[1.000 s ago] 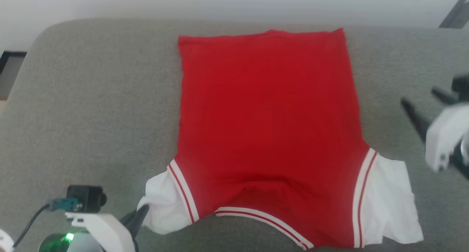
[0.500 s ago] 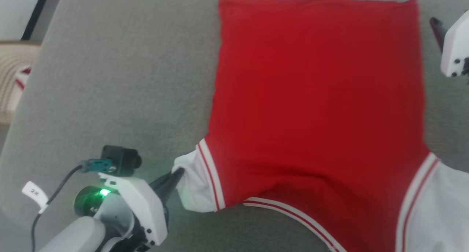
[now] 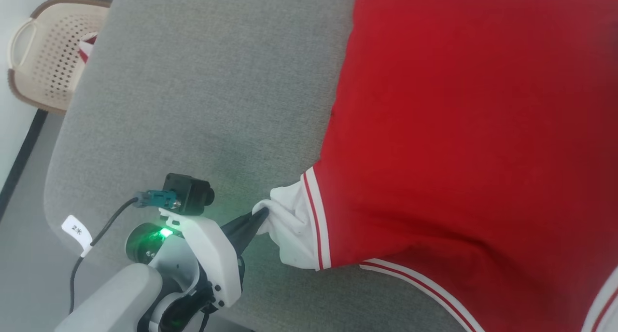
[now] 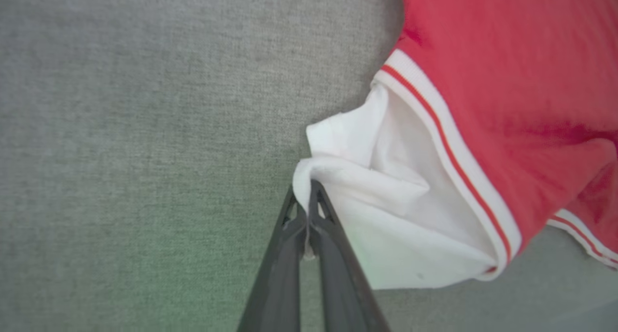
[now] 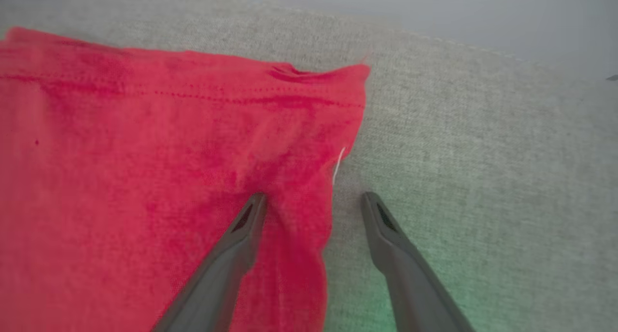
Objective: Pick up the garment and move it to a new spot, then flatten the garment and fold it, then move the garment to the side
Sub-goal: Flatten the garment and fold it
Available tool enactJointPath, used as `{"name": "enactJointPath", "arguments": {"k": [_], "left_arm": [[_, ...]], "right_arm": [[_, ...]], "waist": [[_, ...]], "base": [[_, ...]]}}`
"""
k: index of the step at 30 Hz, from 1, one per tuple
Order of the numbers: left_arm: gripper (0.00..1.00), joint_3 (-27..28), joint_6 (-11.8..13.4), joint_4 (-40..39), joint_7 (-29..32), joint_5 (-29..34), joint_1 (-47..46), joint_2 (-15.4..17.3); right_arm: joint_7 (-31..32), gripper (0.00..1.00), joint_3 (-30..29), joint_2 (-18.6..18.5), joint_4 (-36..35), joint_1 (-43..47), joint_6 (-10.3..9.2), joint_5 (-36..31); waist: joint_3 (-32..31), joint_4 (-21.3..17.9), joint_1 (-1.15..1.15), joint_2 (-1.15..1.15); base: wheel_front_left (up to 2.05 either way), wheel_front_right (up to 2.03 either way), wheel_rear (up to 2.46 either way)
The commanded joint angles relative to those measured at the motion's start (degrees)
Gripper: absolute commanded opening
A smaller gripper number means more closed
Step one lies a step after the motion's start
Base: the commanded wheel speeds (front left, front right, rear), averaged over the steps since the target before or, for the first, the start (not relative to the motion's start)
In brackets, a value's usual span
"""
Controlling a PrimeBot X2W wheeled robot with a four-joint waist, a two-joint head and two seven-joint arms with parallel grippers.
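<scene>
Head camera has swung over in the last second, so everything sits further right in the head view; the cloth itself has barely shifted, though its near white sleeve is bunched tighter now. Biggest thing on show is the grey cushion [image 3: 193, 105], a coarse woven pad with rounded corners. Spread flat across it lies the garment [image 3: 473, 129], smooth bright-red knit, stitched hem at the far end, and a white-and-red striped band [image 3: 316, 216] curving along each sleeve seam. Off the cushion's far left corner stands a cream plastic basket [image 3: 53, 52], perforated walls, looped handle. Down at the near left, the left gripper [image 3: 258, 216] has its two slim dark fingers clamped together on the crumpled edge of the white sleeve panel [image 4: 386, 201], cloth pinched in a soft fold at the tips. Over at the hem corner, the right gripper [image 5: 314, 197] stands spread wide, one finger over red cloth, the other over bare grey weave, holding nothing.
</scene>
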Motion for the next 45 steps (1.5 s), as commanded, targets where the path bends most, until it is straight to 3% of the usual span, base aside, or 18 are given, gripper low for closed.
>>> {"name": "enactJointPath", "arguments": {"k": [1,7,12,13,14,15,20,26,33,35,39,45], "left_arm": [[0.00,-0.17,-0.49,0.46,-0.22,0.01,-0.75,-0.42],[0.00,-0.51,-1.92,1.94,-0.35,-0.23,-1.92,-1.11],[0.00,-0.80,-2.56,2.86,-0.35,-0.07,-2.70,-1.60],[0.00,-0.88,-2.69,3.14,-0.33,-0.08,-2.75,-1.66],[0.00,-0.91,-2.83,3.38,-0.39,-0.06,-2.88,-1.69],[0.00,-0.87,-2.88,3.56,-0.50,-0.08,-3.03,-1.74],[0.00,-0.66,-3.02,4.33,-0.97,0.15,-3.31,-1.60],[0.00,0.01,-2.51,4.55,-1.51,0.13,-2.24,-0.38],[0.00,1.32,-0.70,3.39,-1.69,-0.78,0.77,2.32],[0.00,1.79,0.56,2.82,-1.49,-1.24,2.40,3.58],[0.00,2.29,1.89,2.02,-1.40,-1.74,4.07,4.64],[0.00,3.17,3.32,1.13,-1.47,-2.15,6.10,6.14]], "right_arm": [[1.65,1.00,-0.31,0.91,3.30,1.87,0.01,0.13],[-0.75,1.00,-3.67,-3.07,7.01,-0.40,-0.13,-3.32],[2.36,1.00,-7.20,-3.06,9.35,-0.47,-0.14,-5.08],[4.60,0.76,-7.44,-2.66,9.94,0.13,-0.14,-5.94],[6.20,0.28,-7.45,-2.11,10.31,0.55,-0.12,-6.63],[6.96,0.00,-7.80,-2.05,10.50,0.61,-0.11,-7.12],[5.41,0.00,-9.32,-0.57,10.43,0.87,-0.08,-9.04],[5.32,0.00,-7.73,3.78,9.77,0.09,0.00,-9.08],[3.69,0.00,1.12,9.44,5.74,3.80,0.01,-3.89],[3.40,0.00,6.66,10.46,1.24,7.87,0.00,1.17],[4.22,0.00,14.35,8.29,-8.97,15.58,-0.02,10.32],[5.47,0.00,20.99,1.15,-27.71,28.60,-0.03,21.95]], "waist": [[0.50,0.60,0.00,0.00],[1.28,1.99,0.00,0.00],[1.65,2.29,0.00,0.00],[1.62,2.27,0.00,0.00],[1.59,2.18,0.00,0.00],[1.56,2.04,0.00,0.00],[0.70,0.92,0.00,0.00],[-2.26,-1.70,0.00,0.00],[-7.70,-6.61,0.00,0.00],[-9.91,-9.09,0.00,0.00],[-12.17,-12.10,0.00,0.00],[-14.40,-16.25,0.00,0.00]], "base": [[0.00,0.00,0.00],[0.00,0.00,0.00],[0.00,0.00,0.00],[0.00,0.00,0.00],[0.00,0.00,0.00],[0.00,0.00,0.00],[0.00,0.00,0.00],[0.00,0.00,0.00],[0.00,0.00,0.00],[0.00,0.00,0.00],[0.00,0.00,0.00],[0.00,0.00,0.00]]}}
